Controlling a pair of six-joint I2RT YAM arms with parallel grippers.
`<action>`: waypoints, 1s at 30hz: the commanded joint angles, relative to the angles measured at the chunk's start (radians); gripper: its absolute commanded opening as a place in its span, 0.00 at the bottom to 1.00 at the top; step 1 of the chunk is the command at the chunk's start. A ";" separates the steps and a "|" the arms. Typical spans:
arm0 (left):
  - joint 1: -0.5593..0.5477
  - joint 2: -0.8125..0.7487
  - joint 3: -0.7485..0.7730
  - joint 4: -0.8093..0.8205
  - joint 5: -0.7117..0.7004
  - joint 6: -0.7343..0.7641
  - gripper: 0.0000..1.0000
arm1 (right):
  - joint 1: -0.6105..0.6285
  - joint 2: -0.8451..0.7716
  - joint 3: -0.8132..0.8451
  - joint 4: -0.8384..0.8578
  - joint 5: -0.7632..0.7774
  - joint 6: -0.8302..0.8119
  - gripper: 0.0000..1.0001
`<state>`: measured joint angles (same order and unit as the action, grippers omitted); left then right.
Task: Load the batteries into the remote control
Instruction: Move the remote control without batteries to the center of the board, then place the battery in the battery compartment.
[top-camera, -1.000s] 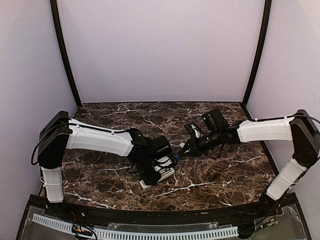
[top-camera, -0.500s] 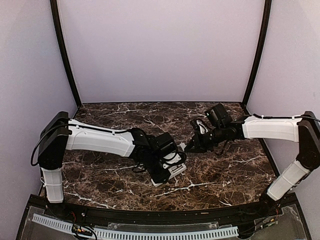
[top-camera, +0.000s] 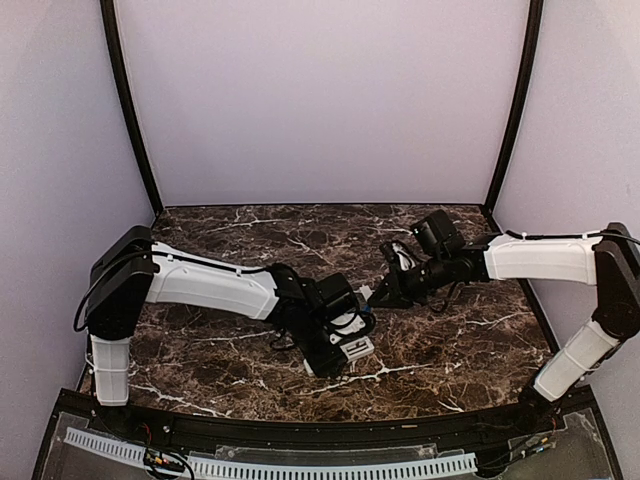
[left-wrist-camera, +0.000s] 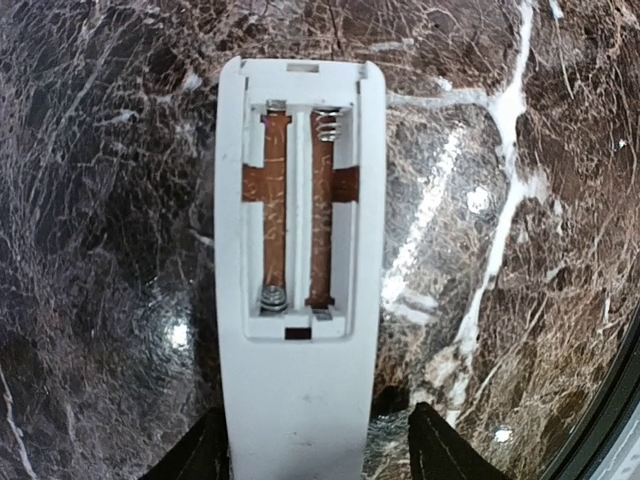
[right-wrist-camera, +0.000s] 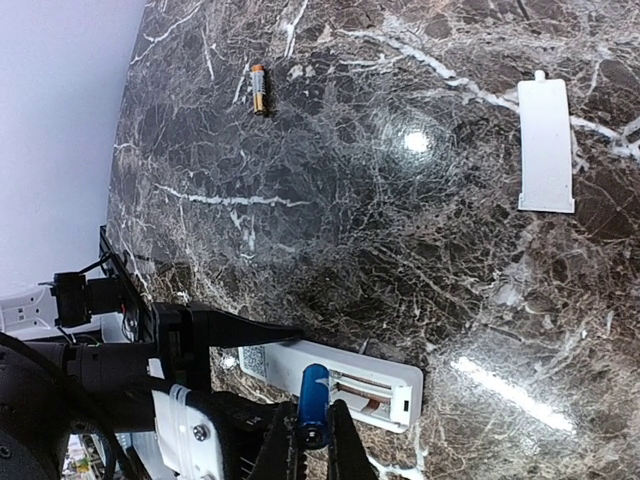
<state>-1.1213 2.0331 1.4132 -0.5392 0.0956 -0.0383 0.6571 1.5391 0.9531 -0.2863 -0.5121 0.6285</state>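
The remote control (left-wrist-camera: 300, 400) lies face down on the marble table, its open battery compartment (left-wrist-camera: 298, 200) showing two empty slots with springs. My left gripper (left-wrist-camera: 320, 452) is open around its near end; the right finger (left-wrist-camera: 450, 450) stands apart from the casing. From above, the remote (top-camera: 354, 349) lies under the left gripper (top-camera: 345, 335). My right gripper (right-wrist-camera: 312, 405) is shut on a blue battery (right-wrist-camera: 314, 388), hovering just above the remote (right-wrist-camera: 286, 366) by the compartment. It sits right of the left wrist (top-camera: 372, 297). Another battery (right-wrist-camera: 258, 88), copper-gold, lies far off on the table.
A flat white cover plate (right-wrist-camera: 546, 145) lies on the dark marble table (top-camera: 250, 240) away from the remote. Pale walls enclose the table on three sides. The left arm's black finger (right-wrist-camera: 240, 330) reaches along the remote's side.
The left arm has carried the remote to the right, toward the right gripper, and its jaws have opened off the casing. The right gripper shifted slightly back, still holding the blue battery.
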 joint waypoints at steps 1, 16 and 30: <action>0.001 -0.057 -0.069 0.040 0.017 -0.009 0.62 | 0.000 0.010 -0.049 0.069 -0.055 0.024 0.00; 0.000 -0.119 -0.246 0.224 0.083 -0.073 0.51 | 0.091 0.088 -0.156 0.271 -0.069 0.164 0.00; 0.001 -0.114 -0.263 0.243 0.103 -0.078 0.49 | 0.093 0.147 -0.172 0.357 -0.031 0.183 0.00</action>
<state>-1.1175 1.9202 1.1877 -0.2745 0.1631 -0.1089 0.7418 1.6657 0.7784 0.0162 -0.5610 0.8047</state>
